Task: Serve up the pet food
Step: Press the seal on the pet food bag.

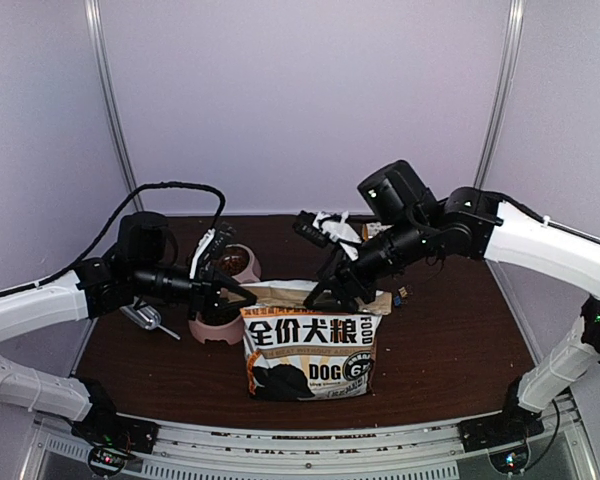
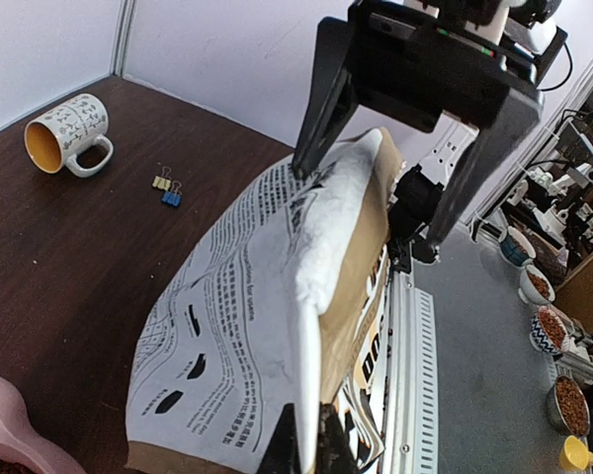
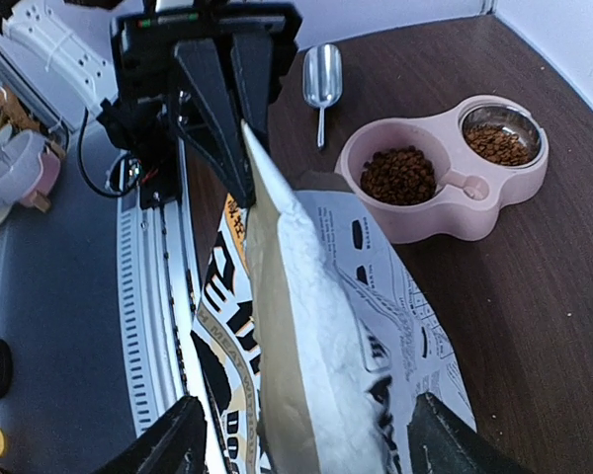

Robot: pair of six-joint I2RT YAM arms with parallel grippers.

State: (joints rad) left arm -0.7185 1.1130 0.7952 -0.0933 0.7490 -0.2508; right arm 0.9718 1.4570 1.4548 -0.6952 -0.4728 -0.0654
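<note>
Kibble is seen in both wells of the pink double bowl, just behind the upright dog-food bag.
One end of the bag's folded top edge is pinched by the left gripper, its jaws clamped on it. The other end is straddled by the right gripper, its jaws spread apart. A silver scoop is laid beside the bowl.

The pet food is looking dry and matt; the bag is showing matt kraft paper; the scoop is gleaming as polished metal.
</note>
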